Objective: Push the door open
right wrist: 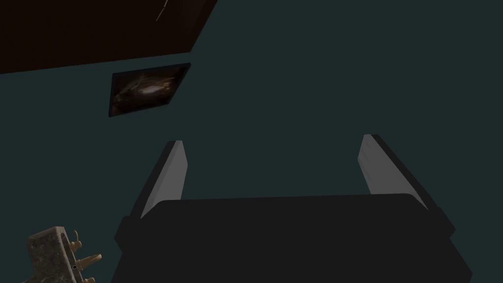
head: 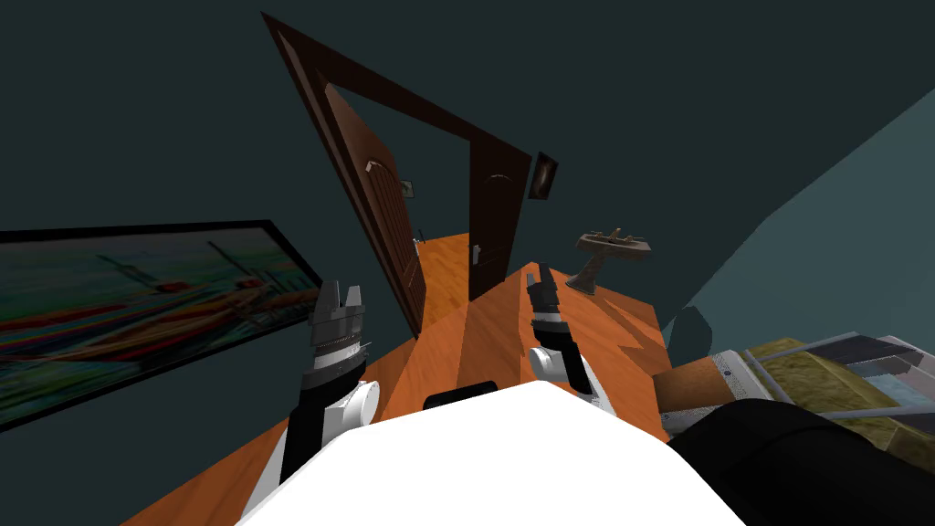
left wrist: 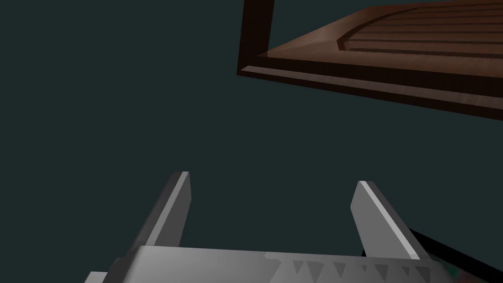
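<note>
While two hands (head: 340,292) (head: 539,272) gape, one door's (head: 379,210) ajar.

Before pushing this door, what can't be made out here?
Head view: the door hides what stands behind it; the small wall picture is too small to read.
Left wrist view: most of the door runs off the edge.
Right wrist view: the sink is cut by the corner.

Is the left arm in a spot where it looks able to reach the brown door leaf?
Probably yes, with a stretch. The left tool is open and aimed at the wall beside the door, which stands ajar, with nothing between them. It is not touching yet, so the arm must extend forward.
</note>
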{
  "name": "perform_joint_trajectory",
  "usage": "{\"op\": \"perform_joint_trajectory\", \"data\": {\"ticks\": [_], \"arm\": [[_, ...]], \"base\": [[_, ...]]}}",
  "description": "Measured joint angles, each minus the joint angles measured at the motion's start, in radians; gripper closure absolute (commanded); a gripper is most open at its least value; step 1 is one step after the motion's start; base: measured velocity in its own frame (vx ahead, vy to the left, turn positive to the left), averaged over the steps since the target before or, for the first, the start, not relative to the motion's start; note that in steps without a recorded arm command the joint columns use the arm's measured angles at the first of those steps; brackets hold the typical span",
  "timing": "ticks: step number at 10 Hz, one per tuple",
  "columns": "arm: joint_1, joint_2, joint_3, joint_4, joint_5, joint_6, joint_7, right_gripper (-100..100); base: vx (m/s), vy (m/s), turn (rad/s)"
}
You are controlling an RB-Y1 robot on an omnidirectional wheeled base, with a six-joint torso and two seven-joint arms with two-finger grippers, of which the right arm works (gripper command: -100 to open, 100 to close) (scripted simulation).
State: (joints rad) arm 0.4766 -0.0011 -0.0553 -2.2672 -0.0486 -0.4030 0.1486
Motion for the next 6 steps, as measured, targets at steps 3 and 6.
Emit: {"op": "perform_joint_trajectory", "data": {"ticks": [3, 6], "arm": [[-0.022, -0.028, 0.012, 0.052, -0.027, -0.002, -0.007, -100], [-0.050, -0.064, 0.023, 0.120, -0.061, -0.010, -0.018, -100]], "base": [[0.096, -0.075, 0.095], [0.109, -0.071, 0.119]]}}
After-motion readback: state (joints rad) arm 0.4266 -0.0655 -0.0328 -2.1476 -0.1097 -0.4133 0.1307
